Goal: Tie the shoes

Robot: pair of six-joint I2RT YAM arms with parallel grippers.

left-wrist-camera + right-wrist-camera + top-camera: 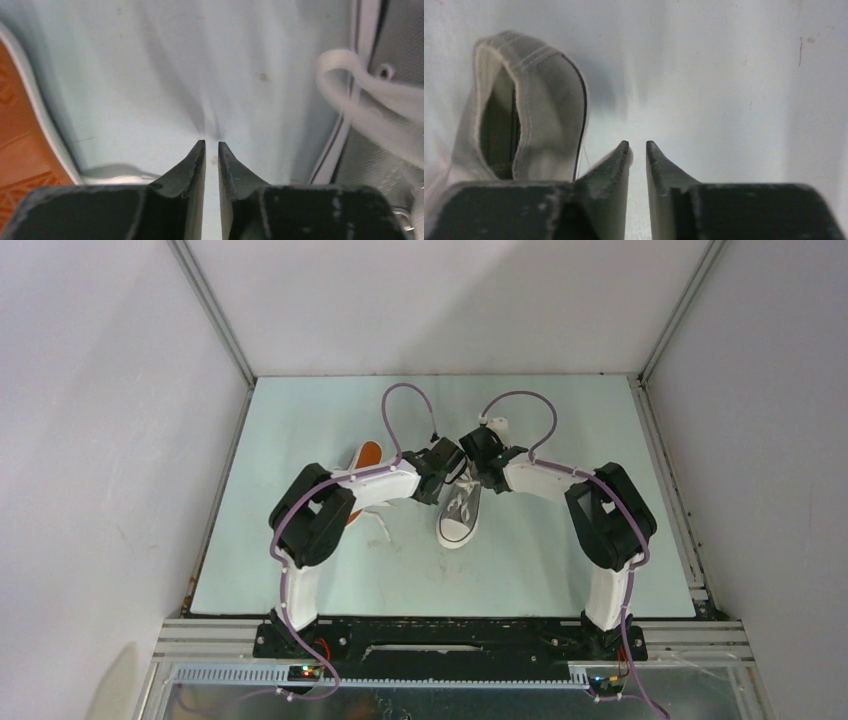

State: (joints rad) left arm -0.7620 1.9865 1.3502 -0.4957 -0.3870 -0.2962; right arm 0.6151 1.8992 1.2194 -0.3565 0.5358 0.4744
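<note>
**Both grippers empty over the middle shoe, no lace in hand**

The two arms meet above the heel end of the middle shoe (459, 514), which stands upright on the table (560, 570) with its white toe cap towards the arm bases. The other shoe (368, 455) lies tipped on its side to the left, orange sole showing, partly under the left arm. A loose lace (381, 527) trails from it across the table.

The left gripper (211, 145) has its fingers barely apart with only bare table showing in the slit. The orange sole (20, 130) sits at the left edge of its view and a blurred white lace loop (345, 75) lies over grey canvas at the right. The right gripper (637, 145) is likewise barely apart and empty, just beside the shoe's grey collar (534, 100).

I judge this to be the release of the middle shoe's tied bow. Whether its knot is tight cannot be told from here. The next move calls for opening wider and drawing both arms away from the tied shoe. The tipped shoe looks untied and would first need righting.
</note>
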